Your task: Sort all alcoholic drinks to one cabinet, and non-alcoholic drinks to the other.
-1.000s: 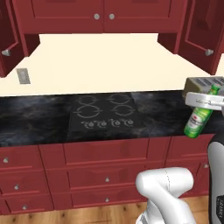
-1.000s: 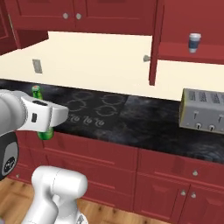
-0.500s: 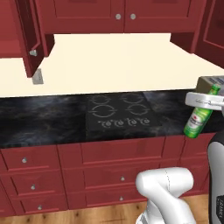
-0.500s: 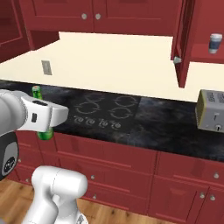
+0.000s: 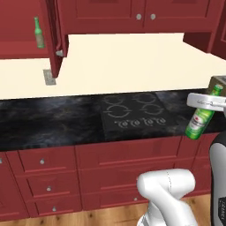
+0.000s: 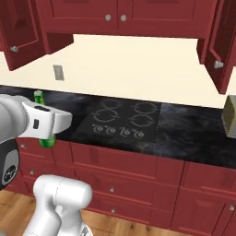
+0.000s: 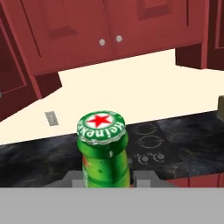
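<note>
The stovetop point(image 5: 132, 115) sits in the counter point(image 5: 53, 126). Up to its left, a bottle point(image 5: 39, 33) stands inside the open cabinet point(image 5: 26, 26). A second bottle point(image 5: 202, 115) hangs right of the stovetop.

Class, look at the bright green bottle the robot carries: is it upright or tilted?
Tilted slightly. In the left base view the bright green bottle, clamped in the gripper, leans with its cap right of its base.

Toaster point(image 6: 231, 120) cut off by right edge; bright green bottle point(image 6: 44, 138) mostly hidden behind arm.

Glossy green glass bottle point(image 7: 104, 159) with a crimped metal cap; dark marbled stone counter point(image 5: 53, 123); smooth red-painted wood cabinets point(image 6: 115, 16).
</note>
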You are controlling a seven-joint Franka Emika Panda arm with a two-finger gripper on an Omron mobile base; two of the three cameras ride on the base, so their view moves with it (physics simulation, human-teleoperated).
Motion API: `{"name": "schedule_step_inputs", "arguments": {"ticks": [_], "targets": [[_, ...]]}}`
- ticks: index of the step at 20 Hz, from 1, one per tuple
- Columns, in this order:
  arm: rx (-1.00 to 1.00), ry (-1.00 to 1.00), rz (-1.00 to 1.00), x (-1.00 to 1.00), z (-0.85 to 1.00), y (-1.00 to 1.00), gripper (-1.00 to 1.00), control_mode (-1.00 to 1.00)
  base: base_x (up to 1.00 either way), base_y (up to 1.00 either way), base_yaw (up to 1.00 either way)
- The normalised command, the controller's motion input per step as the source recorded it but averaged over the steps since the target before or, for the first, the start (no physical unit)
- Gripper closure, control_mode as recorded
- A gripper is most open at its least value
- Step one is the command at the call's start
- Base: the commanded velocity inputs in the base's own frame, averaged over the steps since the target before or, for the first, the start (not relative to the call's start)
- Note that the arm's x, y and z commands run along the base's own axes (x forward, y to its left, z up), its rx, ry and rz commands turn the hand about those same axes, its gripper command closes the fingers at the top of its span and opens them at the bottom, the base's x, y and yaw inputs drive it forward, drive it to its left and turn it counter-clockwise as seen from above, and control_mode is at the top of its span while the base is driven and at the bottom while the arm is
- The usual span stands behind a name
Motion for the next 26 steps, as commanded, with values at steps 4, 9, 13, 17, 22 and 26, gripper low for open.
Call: {"name": "schedule_step_inputs", "arguments": {"ticks": [4, 9, 13, 17, 22, 26], "targets": [[0.00, 0.00, 0.00, 0.00, 0.00, 0.00, 1.00, 1.00, -0.08, 0.52, -0.05], [0.00, 0.00, 0.00, 0.00, 0.00, 0.00, 1.00, 1.00, -0.08, 0.52, -0.05], [0.00, 0.00, 0.00, 0.00, 0.00, 0.00, 1.00, 1.00, -0.08, 0.52, -0.05], [0.00, 0.00, 0.00, 0.00, 0.00, 0.00, 1.00, 1.00, -0.08, 0.52, -0.05], [0.00, 0.00, 0.00, 0.00, 0.00, 0.00, 1.00, 1.00, -0.06, 0.53, -0.05], [0.00, 0.00, 0.00, 0.00, 0.00, 0.00, 1.00, 1.00, -0.05, 0.49, -0.05]]}}
